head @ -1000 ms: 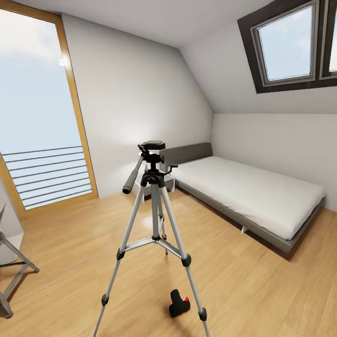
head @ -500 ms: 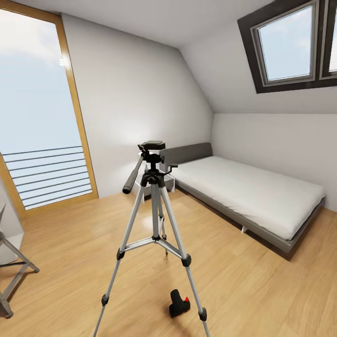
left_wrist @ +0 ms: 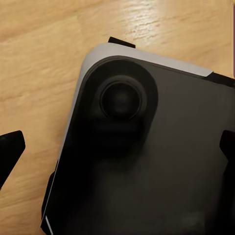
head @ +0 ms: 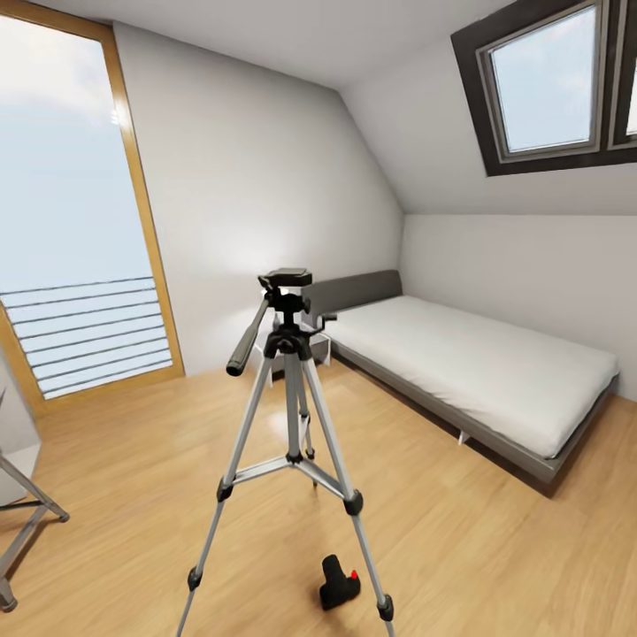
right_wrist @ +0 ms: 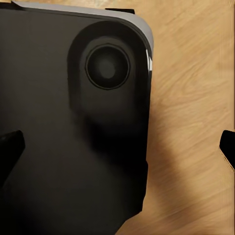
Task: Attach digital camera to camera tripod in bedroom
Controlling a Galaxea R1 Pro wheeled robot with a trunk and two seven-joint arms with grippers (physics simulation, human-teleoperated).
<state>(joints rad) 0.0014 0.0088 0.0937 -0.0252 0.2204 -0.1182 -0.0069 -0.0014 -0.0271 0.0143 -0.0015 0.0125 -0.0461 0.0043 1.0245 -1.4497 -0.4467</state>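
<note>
Black fingertips of your left gripper (left_wrist: 117,149) and right gripper (right_wrist: 117,147) stood wide apart at each wrist frame's side edges, holding nothing, above the robot's dark base (left_wrist: 147,161) and wood floor (head: 495,548). Lower centre of the head frame, the digital camera (head: 338,580) lay between the camera tripod (head: 290,416) legs; a white bed (head: 478,363) sat at right.
</note>
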